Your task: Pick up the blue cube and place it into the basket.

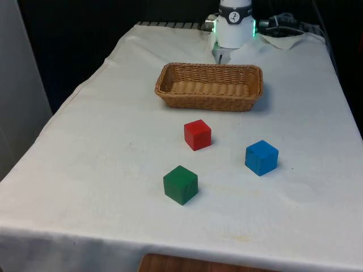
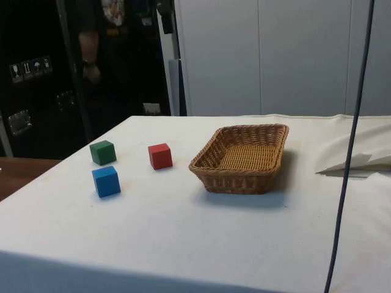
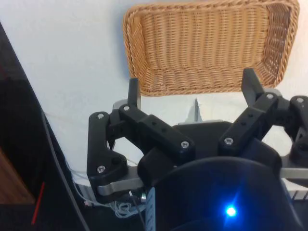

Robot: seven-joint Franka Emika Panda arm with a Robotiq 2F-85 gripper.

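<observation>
With the gripper (image 3: 192, 89) spread wide behind the wicker basket (image 1: 210, 102), reaching the blue cube (image 1: 261, 157) at the red cube's (image 1: 197, 135) four o'clock risks clipping the basket

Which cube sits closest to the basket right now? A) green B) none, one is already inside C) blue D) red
D: in the front view the red cube lies just in front of the basket, with the blue cube and green cube farther out; the basket holds nothing.
</observation>
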